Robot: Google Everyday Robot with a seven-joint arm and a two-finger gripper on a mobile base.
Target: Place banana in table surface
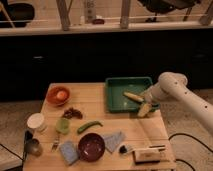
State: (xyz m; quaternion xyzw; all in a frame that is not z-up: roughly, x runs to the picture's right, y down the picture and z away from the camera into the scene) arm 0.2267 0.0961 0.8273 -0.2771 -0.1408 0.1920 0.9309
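Camera view, banana point(133, 96): lies flat inside the green tray point(117, 86), not yet on the bench point(92, 97).
gripper point(144, 108): at the tray's front right rim, just beside the banana's right end (grasping or released, cannot tell).
step: pickup, I judge.
next: secure the banana, lift over the rim, set on bare wood.

White robot arm, smooth and rounded all over.
The arm point(186, 97) is made of thick, glossy white tubes that meet at a bulbous round joint point(172, 81). A few small dark dots run along the long section, possibly screws or holes; it is hard to say from where I stand. Toward its end it narrows into a paler, cream-tinted gripper point(144, 108), which sits at the front right corner of the green tray point(127, 80).
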